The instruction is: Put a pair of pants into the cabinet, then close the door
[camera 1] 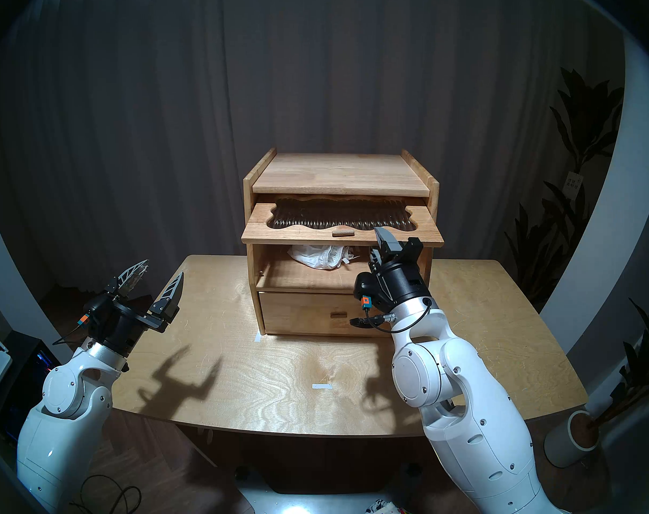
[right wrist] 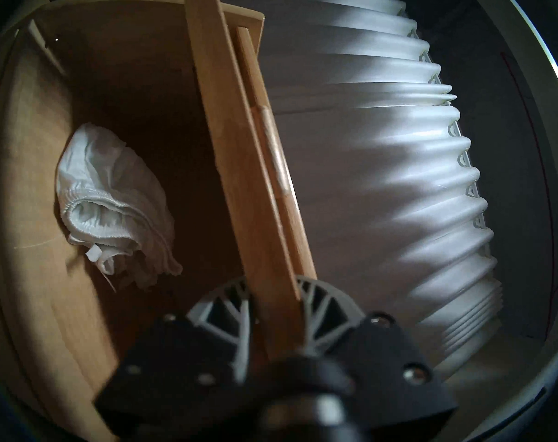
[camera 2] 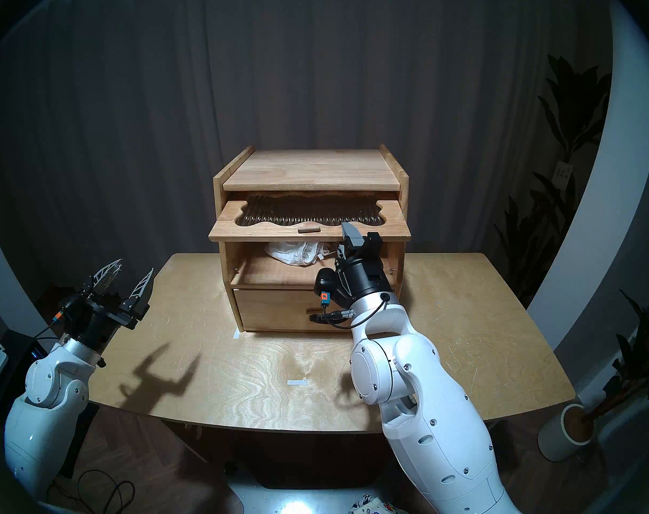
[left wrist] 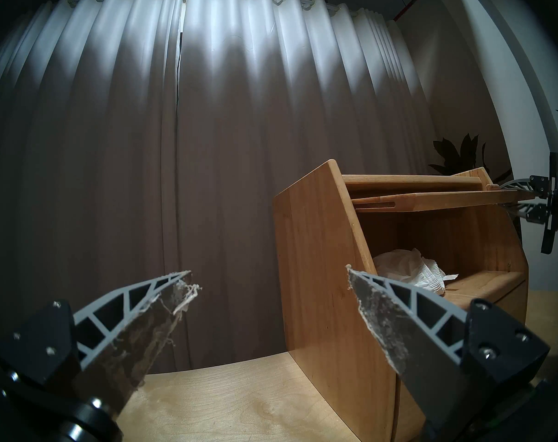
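With the pants (camera 1: 321, 256) already lying in the cabinet (camera 1: 339, 175), you only have the door (camera 1: 337, 232) left to bring down.
Your right gripper (right wrist: 276, 299) is clamped on the door's front edge, right of its knob (camera 1: 342, 233); draw it out level before letting it swing, staying clear of the left gripper (camera 1: 156, 283), spread wide and empty. Underneath is a pale plywood table (camera 1: 278, 372); grey curtains (camera 1: 167, 112) hang behind.
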Controlling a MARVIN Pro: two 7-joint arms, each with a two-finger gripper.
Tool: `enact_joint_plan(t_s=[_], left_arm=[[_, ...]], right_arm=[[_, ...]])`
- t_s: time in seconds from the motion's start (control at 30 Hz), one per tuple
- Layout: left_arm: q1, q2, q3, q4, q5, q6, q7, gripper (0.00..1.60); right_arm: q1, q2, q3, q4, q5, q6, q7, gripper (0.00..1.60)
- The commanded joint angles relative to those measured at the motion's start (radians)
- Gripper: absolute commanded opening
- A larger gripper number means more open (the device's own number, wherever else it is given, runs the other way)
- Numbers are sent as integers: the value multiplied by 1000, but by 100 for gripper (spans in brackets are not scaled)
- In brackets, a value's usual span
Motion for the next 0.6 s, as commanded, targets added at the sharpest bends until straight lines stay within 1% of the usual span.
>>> enact_joint_plan(t_s=[0.0, 0.1, 0.27, 0.4, 0.57], left_arm=[[-7, 2, -6, -13, 1, -9, -2, 160], [-7, 2, -6, -13, 1, -9, -2, 160], [-7, 2, -6, -13, 1, -9, -2, 160], [-7, 2, -6, -13, 1, -9, -2, 160], [-7, 2, -6, -13, 1, -8, -2, 160]], right_arm=[[9, -9, 10, -14, 12, 2, -1, 0], [-22, -4, -1, -40, 7, 10, 12, 0], [-77, 14, -3, -75, -3, 21, 7, 0], [-114, 29, 11, -96, -5, 30, -6, 0], [-163, 54, 35, -127, 18, 20, -11, 0]])
